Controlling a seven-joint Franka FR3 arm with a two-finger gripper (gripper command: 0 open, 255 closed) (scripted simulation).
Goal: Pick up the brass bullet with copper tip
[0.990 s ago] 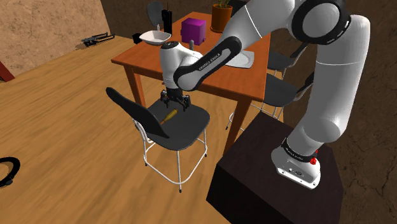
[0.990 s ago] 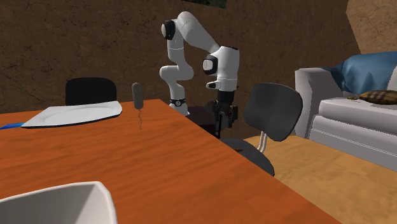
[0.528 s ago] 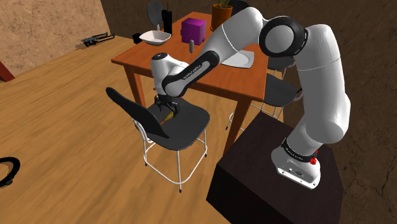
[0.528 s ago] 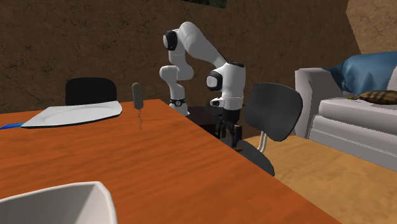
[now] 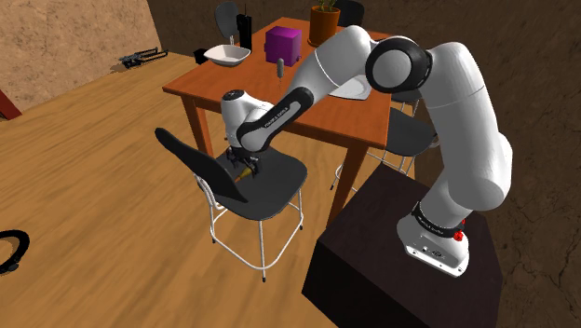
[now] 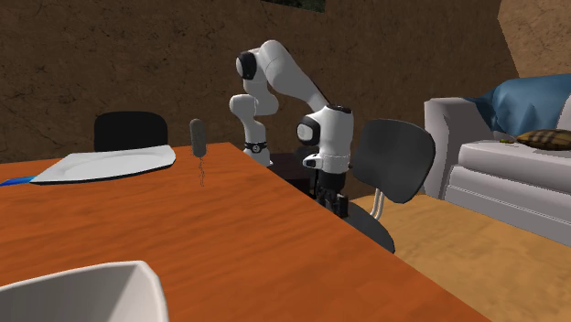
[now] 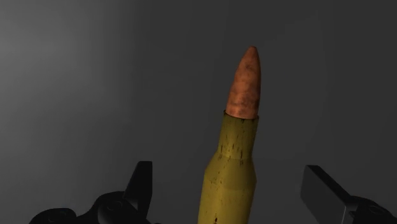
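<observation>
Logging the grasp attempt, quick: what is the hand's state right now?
Hand: open, its fingers apart on either side of the brass-coloured bullet with a copper-coloured tip, not touching it.

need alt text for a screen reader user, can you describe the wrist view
A brass-coloured bullet with a copper tip lies on a dark grey surface, its tip pointing away from the camera. The black claw is open, one finger on each side of the bullet's casing, neither touching it.
</observation>
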